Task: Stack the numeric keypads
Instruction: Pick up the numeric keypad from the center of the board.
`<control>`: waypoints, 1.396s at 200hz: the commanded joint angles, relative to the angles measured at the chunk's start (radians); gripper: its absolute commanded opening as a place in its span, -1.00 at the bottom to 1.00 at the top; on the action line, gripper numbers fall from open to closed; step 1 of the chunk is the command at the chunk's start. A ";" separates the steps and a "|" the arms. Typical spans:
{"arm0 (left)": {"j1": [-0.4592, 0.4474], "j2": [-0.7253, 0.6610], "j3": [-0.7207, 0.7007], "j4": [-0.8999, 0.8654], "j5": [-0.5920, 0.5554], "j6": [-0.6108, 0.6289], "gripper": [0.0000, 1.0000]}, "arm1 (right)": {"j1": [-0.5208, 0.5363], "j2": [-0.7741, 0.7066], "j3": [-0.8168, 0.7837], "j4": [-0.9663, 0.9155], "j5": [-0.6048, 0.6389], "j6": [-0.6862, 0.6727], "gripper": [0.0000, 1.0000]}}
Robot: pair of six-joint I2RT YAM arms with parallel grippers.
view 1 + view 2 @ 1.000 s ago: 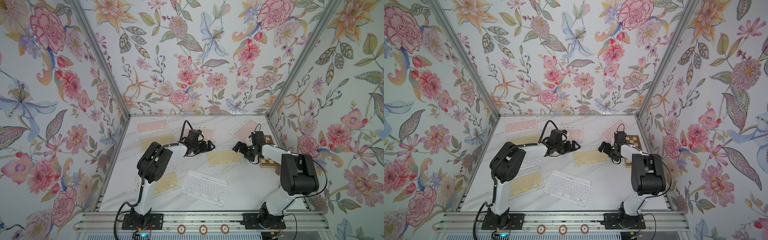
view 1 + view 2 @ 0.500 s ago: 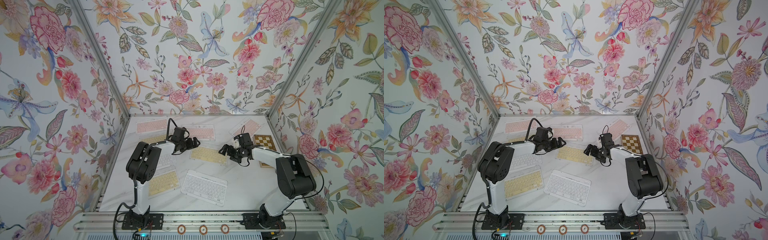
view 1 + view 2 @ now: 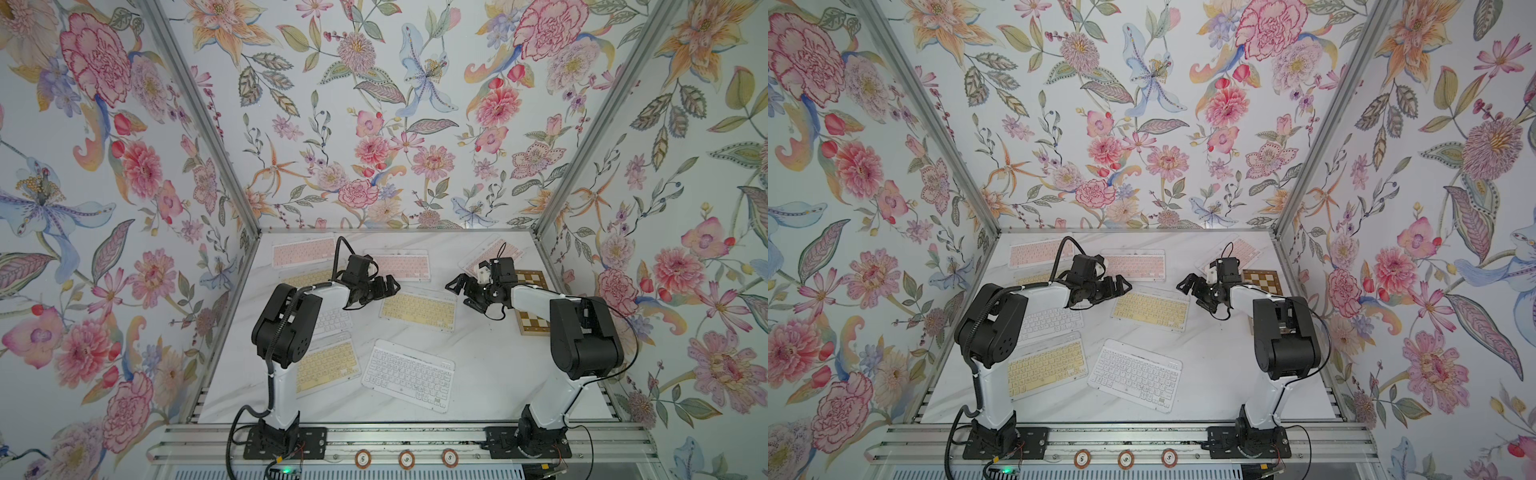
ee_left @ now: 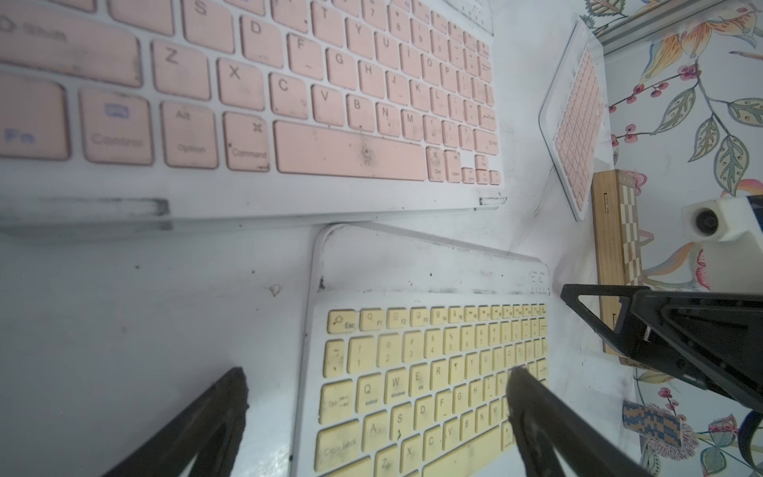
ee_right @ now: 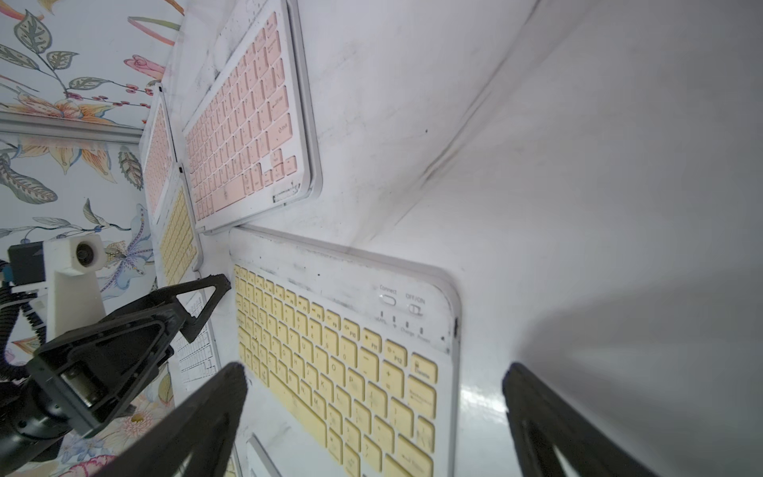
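Observation:
Several keyboards lie flat on the marble table (image 3: 478, 374). A yellow keyboard (image 3: 417, 309) (image 3: 1150, 309) lies in the middle between my two grippers. My left gripper (image 3: 390, 284) (image 4: 375, 380) hangs open at its far left corner, with one fingertip (image 4: 532, 396) over the yellow keys (image 4: 433, 363) and the other beside the keyboard's short edge. My right gripper (image 3: 455, 289) (image 5: 371, 384) is open just right of this keyboard (image 5: 338, 351) and holds nothing. A pink keyboard (image 3: 401, 264) (image 4: 289, 95) (image 5: 247, 132) lies just behind the yellow one.
More keyboards lie around: pink ones at the back left (image 3: 303, 251) and back right (image 3: 494, 251), a white one (image 3: 332, 320) and a yellow one (image 3: 328, 368) by the left arm, a white one (image 3: 409, 374) in front. A wooden chessboard (image 3: 534, 322) lies under the right arm.
The middle yellow keyboard has slid to the left, and both grippers moved left with it. In the last half second the right gripper drew back slightly to the right.

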 commanded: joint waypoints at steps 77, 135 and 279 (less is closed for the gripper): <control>-0.033 0.063 0.027 -0.031 0.014 -0.020 0.98 | -0.021 0.059 -0.060 0.254 -0.134 0.129 0.98; -0.035 0.066 0.027 -0.035 0.012 -0.015 0.99 | -0.027 0.064 -0.066 0.258 -0.134 0.134 0.98; -0.042 0.073 0.023 -0.032 0.012 -0.014 0.99 | -0.001 0.074 -0.078 0.282 -0.127 0.159 0.98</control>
